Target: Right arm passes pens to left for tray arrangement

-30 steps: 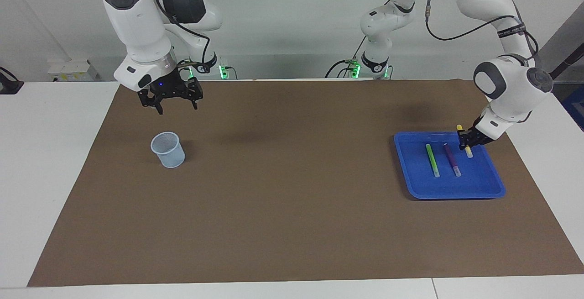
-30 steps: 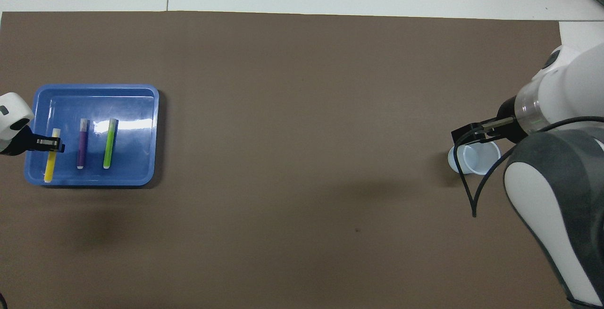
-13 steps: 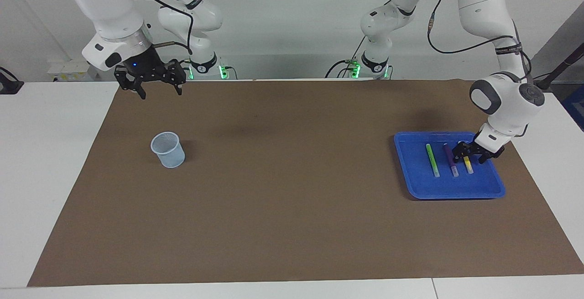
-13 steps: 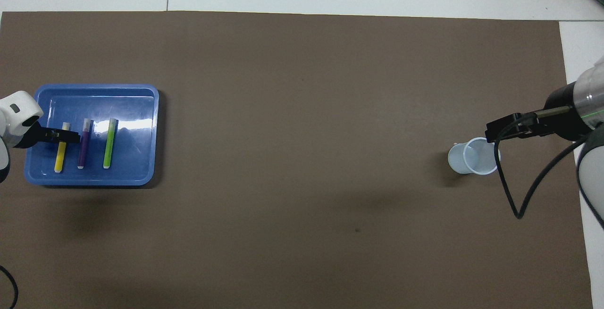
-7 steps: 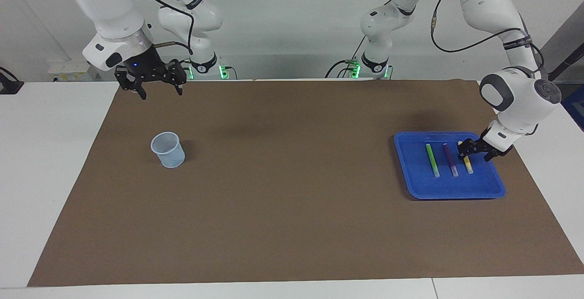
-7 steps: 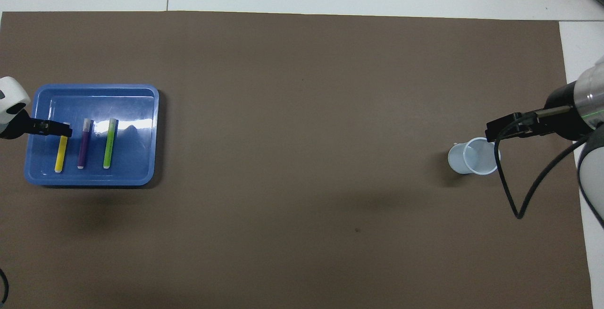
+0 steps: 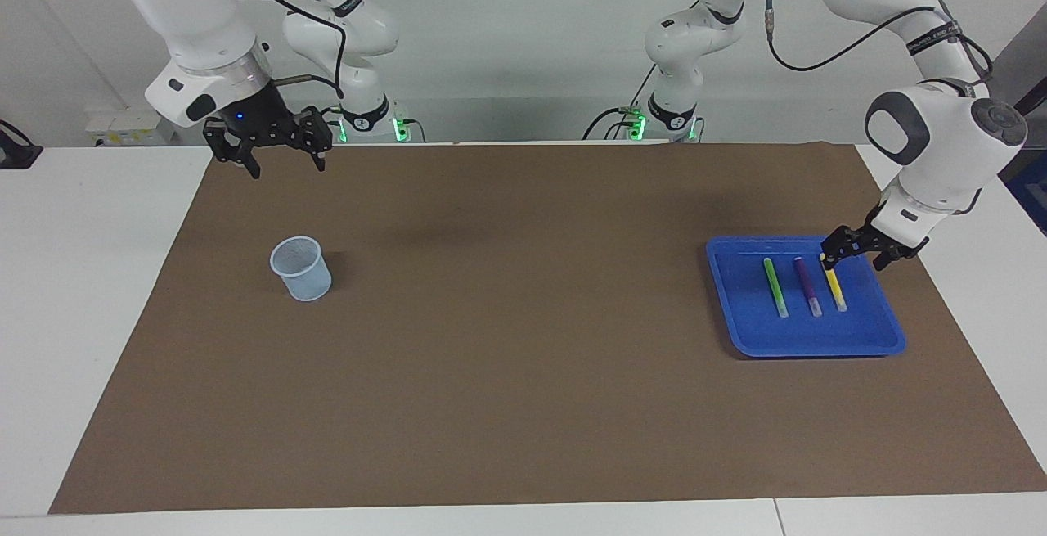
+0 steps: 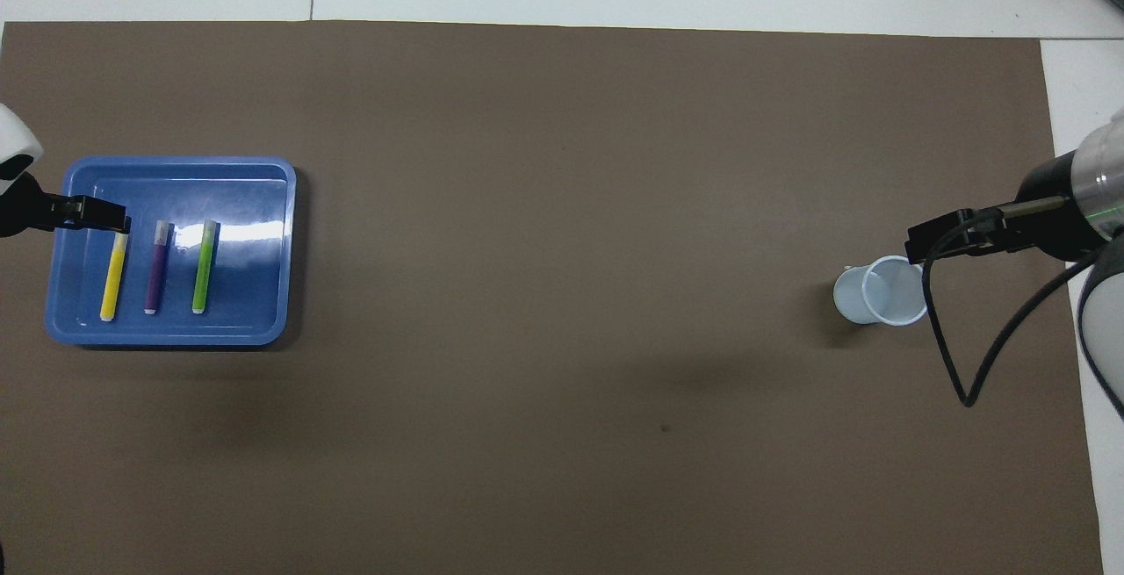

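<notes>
Seemingly the job is all but finished: the green pen [image 7: 775, 286], the purple pen [image 7: 808, 286] and the yellow pen [image 7: 834, 289] lie side by side, parallel and apart, flat inside the blue tray [image 7: 748, 331] at the right of the facing frame, and the pale cup [image 7: 302, 268] at the left centre of that frame looks empty from overhead. No pen appears outside the tray, so I judge nothing is left to pass. The left claw [image 7: 851, 249] hangs low over the tray's upper right corner, just above the yellow pen's upper end, its fingers spread and holding nothing; its forearm slants down from the upper right. The right claw [image 7: 280, 156] waits raised at the upper left of the frame, over the tabletop's brown mat [image 7: 507, 405] above the cup, pointing down, jaws wide and empty.
</notes>
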Controlling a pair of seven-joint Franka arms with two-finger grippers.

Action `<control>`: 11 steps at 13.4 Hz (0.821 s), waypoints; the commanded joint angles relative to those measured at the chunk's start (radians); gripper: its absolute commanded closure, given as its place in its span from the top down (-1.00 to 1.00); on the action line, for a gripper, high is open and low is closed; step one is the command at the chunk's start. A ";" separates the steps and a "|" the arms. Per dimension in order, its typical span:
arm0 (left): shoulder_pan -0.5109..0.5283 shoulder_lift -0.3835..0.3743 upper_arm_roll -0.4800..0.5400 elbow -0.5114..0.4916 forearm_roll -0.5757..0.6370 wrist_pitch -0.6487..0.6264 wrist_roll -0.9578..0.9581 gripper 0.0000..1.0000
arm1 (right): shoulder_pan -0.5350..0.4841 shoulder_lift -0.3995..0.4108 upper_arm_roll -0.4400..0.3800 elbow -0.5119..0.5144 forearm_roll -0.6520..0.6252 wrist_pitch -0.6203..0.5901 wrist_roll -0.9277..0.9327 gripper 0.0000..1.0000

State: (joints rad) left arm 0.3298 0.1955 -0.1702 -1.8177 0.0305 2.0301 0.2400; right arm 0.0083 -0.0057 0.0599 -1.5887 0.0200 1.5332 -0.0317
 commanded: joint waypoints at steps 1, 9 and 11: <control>-0.072 -0.034 0.011 0.037 0.002 -0.086 -0.117 1.00 | -0.008 -0.008 -0.002 -0.004 0.018 0.008 -0.019 1.00; -0.212 -0.079 0.009 0.187 0.003 -0.292 -0.297 1.00 | -0.008 -0.008 -0.002 -0.004 0.018 0.008 -0.019 1.00; -0.218 -0.105 0.011 0.189 0.000 -0.317 -0.297 1.00 | -0.008 -0.008 -0.002 -0.004 0.018 0.008 -0.019 1.00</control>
State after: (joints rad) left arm 0.1308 0.1241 -0.1738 -1.6308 0.0305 1.7536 -0.0435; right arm 0.0083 -0.0057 0.0599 -1.5887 0.0200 1.5332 -0.0317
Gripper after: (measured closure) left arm 0.000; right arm 0.000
